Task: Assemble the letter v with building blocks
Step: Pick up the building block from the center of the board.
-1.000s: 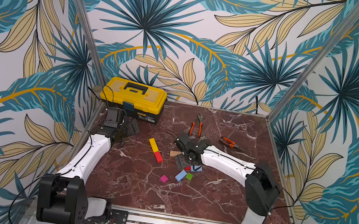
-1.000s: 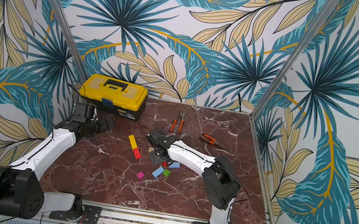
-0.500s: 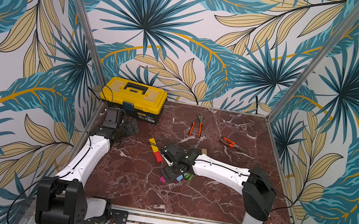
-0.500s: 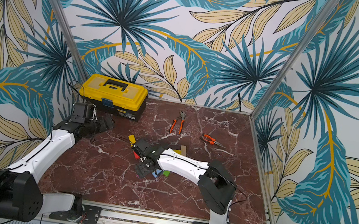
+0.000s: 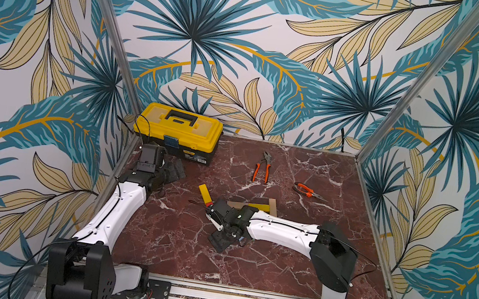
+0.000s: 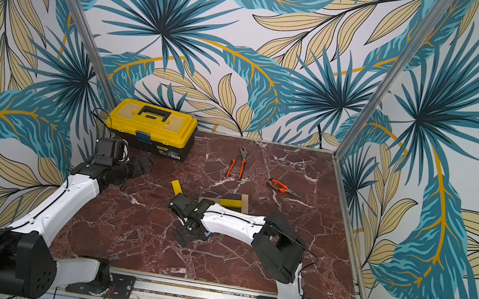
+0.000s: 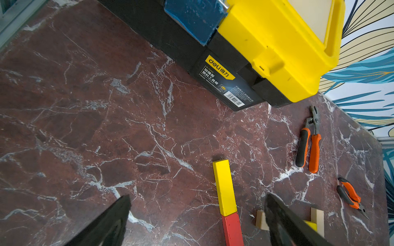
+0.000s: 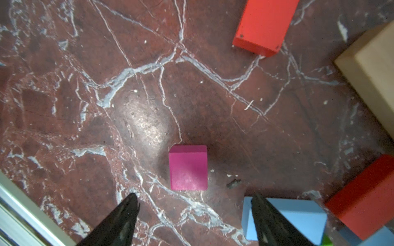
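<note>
My right gripper (image 8: 194, 199) is open, low over the marble, with a magenta cube (image 8: 188, 167) just beyond its tips and nothing between them. A light-blue block (image 8: 298, 219) lies behind one finger, a red block (image 8: 362, 196) and a plain-wood bar (image 8: 373, 74) beside it. In both top views the right gripper (image 5: 218, 241) (image 6: 184, 234) hides these small blocks. A yellow bar (image 7: 225, 187) lies end to end with a red block (image 7: 232, 229); the yellow bar (image 5: 205, 193) points toward the back left. My left gripper (image 7: 198, 201) (image 5: 174, 171) hangs open near the toolbox, holding nothing.
A yellow toolbox (image 5: 177, 130) stands at the back left. Orange-handled pliers (image 5: 262, 170) and a smaller pair (image 5: 308, 191) lie at the back. A second yellow bar (image 5: 258, 207) and a plain-wood piece (image 5: 272, 206) lie behind the right arm.
The right arm swung left and toward the front, coming down over the small blocks by the magenta cube, and its jaws narrowed a little. The left arm stayed put.
</note>
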{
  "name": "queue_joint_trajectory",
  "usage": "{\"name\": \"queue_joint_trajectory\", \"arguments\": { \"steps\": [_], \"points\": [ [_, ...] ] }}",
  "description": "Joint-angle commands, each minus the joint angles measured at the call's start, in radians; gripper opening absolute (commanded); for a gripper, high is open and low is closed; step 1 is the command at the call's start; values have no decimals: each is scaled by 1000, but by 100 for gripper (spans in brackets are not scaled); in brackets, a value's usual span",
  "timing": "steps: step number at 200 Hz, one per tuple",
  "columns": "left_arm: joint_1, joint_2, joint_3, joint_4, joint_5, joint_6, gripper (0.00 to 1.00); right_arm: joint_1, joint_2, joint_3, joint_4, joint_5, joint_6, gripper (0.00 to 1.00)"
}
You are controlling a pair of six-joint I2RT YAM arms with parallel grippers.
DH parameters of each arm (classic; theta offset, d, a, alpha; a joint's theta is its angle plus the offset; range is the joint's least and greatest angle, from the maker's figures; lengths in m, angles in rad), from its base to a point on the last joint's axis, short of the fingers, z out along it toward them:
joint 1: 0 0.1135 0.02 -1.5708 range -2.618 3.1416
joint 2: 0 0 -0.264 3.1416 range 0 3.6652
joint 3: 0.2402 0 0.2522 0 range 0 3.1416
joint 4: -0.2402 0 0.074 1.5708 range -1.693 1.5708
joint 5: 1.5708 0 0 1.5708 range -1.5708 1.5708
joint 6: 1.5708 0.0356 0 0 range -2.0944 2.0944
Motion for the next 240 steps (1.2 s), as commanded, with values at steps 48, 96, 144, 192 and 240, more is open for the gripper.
{"name": "queue_joint_trajectory", "arguments": {
  "steps": [48,96,144,192,240],
  "points": [
    [9,-26,-16,3,-18,2,99,4,64,5,9,-17,-12,83],
    [9,-29,-18,2,-19,2,99,4,79,11,12,-13,-17,81],
    [9,-33,-16,2,-20,1,99,4,100,38,0,-16,-22,77],
    [9,-34,-16,3,-20,2,99,4,105,49,-9,-16,-22,64],
    [9,-34,-19,2,-23,3,99,4,95,38,-13,-8,-13,55]
  ]
}}
